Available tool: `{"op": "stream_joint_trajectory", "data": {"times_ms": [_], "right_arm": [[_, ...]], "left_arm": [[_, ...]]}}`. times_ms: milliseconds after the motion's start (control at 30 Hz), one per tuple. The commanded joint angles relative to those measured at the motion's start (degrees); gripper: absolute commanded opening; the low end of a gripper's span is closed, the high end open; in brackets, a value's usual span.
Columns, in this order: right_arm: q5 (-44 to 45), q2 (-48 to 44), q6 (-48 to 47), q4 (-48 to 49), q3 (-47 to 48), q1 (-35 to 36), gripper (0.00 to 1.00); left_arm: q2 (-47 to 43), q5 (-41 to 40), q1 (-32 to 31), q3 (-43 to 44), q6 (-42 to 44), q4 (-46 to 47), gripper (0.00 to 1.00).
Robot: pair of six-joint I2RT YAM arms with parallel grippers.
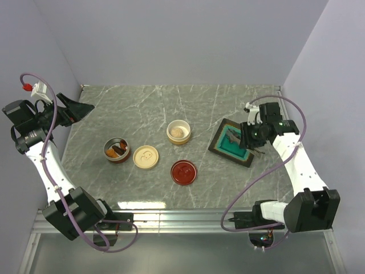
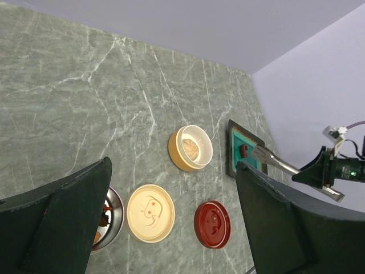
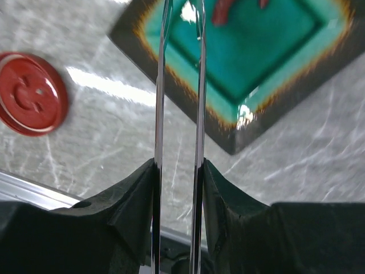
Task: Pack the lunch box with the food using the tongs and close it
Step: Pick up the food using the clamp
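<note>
My right gripper (image 1: pixel 251 136) (image 3: pixel 178 165) is part open around the silver tongs (image 3: pixel 199 85) (image 2: pixel 275 162), holding both arms. The tong tips reach over a teal square tray (image 1: pixel 223 149) (image 3: pixel 262 57), next to a reddish piece of food (image 3: pixel 223 10) (image 2: pixel 244 150) lying in it. A tan round lunch box container (image 1: pixel 179 132) (image 2: pixel 190 148) holds a pale piece. A steel bowl (image 1: pixel 116 150) (image 2: pixel 114 220) holds orange and brown pieces. My left gripper (image 1: pixel 77 108) (image 2: pixel 174 200) is open and empty, high at the far left, away from everything.
A cream lid (image 1: pixel 145 157) (image 2: pixel 150 213) lies between the steel bowl and a red lid (image 1: pixel 184 172) (image 2: pixel 212 224) (image 3: pixel 31 94). Walls close in the table on the left, back and right. A metal rail (image 1: pixel 182 216) runs along the near edge.
</note>
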Motion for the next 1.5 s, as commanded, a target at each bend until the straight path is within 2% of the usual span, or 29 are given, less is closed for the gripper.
{"op": "stream_joint_trajectory", "data": {"times_ms": [0, 300, 533, 1000, 1267, 1467], "right_arm": [[1.2, -0.8, 0.8, 1.9, -2.5, -2.1, 0.43], [2.7, 2.3, 4.6, 4.6, -4.5, -3.8, 0.42], [0.8, 4.1, 6.1, 6.0, -5.2, -3.8, 0.43], [1.0, 7.3, 6.4, 8.3, -5.2, -3.8, 0.43], [-0.3, 5.6, 4.8, 5.9, -4.0, -3.8, 0.32], [-5.7, -1.8, 0.7, 3.7, -3.6, -3.8, 0.27]], "left_arm": [[-1.6, 1.7, 0.3, 0.3, 0.1, 1.2, 0.96], [-2.0, 1.2, 0.2, 0.6, 2.1, 0.1, 0.96], [-1.3, 1.2, 0.3, 0.3, 1.6, 0.8, 0.96], [-1.3, 0.9, 0.3, -0.4, 2.1, 0.7, 0.96], [-1.3, 1.0, 0.2, 0.3, 2.2, 0.4, 0.96], [-1.2, 1.3, 0.3, 0.1, 1.7, 0.9, 0.96]]}}
